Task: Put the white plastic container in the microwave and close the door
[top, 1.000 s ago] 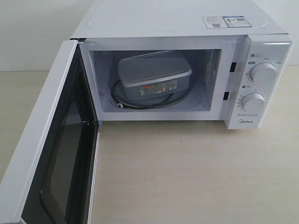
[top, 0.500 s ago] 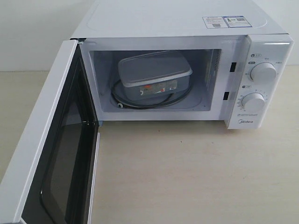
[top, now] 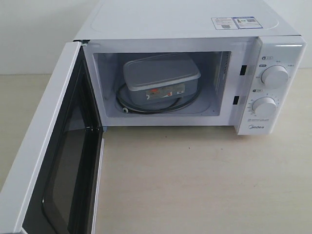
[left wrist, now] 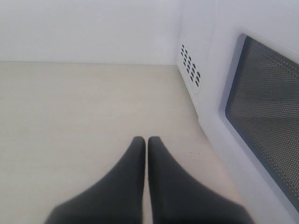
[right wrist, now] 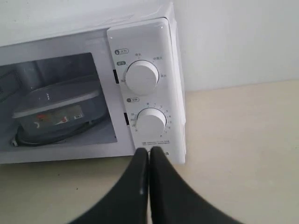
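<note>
Left claw: You are keeping the left claw (left wrist: 144,139) pressed together and pinching nothing. It is hovering over the bench (left wrist: 70,121), beside the outer face of the door (left wrist: 266,107).
Right claw: You are holding the right claw (right wrist: 148,149) pressed together and empty too. It is pointing at the control panel, close to the lower dial (right wrist: 150,122).
White plastic container: The white plastic container (top: 161,78) is sitting lidded inside the microwave (top: 195,19), on the turntable (top: 146,110), clear of both claws.
Door: It is standing wide open, swinging out toward the left of the exterior view.
Change: Your right claw has come down over the last second. The container, the door and the bare bench in front are all staying put.
Meaning: The placing half is looking finished and only the closing is remaining. The left claw is probably sitting best for pushing the door.
Count: You are looking at one container, one microwave, one door, two dials, two stickers (top: 234,22) on top and two claws.
</note>
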### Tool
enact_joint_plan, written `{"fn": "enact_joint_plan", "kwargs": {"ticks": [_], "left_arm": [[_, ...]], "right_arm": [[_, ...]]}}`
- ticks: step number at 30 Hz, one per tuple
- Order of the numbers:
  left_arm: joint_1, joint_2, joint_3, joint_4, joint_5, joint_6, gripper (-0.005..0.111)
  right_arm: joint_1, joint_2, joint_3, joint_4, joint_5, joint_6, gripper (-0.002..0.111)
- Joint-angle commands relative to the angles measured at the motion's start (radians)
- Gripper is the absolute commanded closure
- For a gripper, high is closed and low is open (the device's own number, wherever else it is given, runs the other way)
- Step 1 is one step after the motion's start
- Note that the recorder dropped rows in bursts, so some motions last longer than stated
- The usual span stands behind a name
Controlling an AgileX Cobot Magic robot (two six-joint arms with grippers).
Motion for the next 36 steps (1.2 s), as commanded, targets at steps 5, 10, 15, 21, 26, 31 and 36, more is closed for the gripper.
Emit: {"fn": "enact_joint_plan", "kwargs": {"ticks": [5,10,15,21,26,31,36], "left_arm": [[-0.005,-0.001,0.003,0.001,0.003,0.008,0.102],[-0.005,-0.001,0.003,0.001,0.003,0.008,0.102],[-0.005,-0.001,0.003,0.001,0.003,0.008,0.102],[-0.005,-0.001,0.003,0.001,0.003,0.008,0.102],[-0.005,-0.001,0.003,0.001,0.003,0.008,0.102],[-0.005,-0.001,0.003,0.001,0.003,0.008,0.102],[-0.005,-0.001,0.003,0.001,0.003,0.008,0.102]], "right_arm": [[0.002,-0.01,0.004,-0.128,0.039,0.12,0.108],[0.002,-0.01,0.004,-0.13,0.042,0.082,0.108],[0.002,-0.01,0.004,-0.13,0.084,0.046,0.108],[0.0,-0.017,0.004,-0.132,0.209,0.038,0.108],[0.0,-0.067,0.004,-0.157,0.212,0.017,0.108],[0.0,-0.067,0.004,-0.144,0.218,0.024,0.108],[0.0,-0.067,0.004,-0.105,0.218,0.026,0.108]]}}
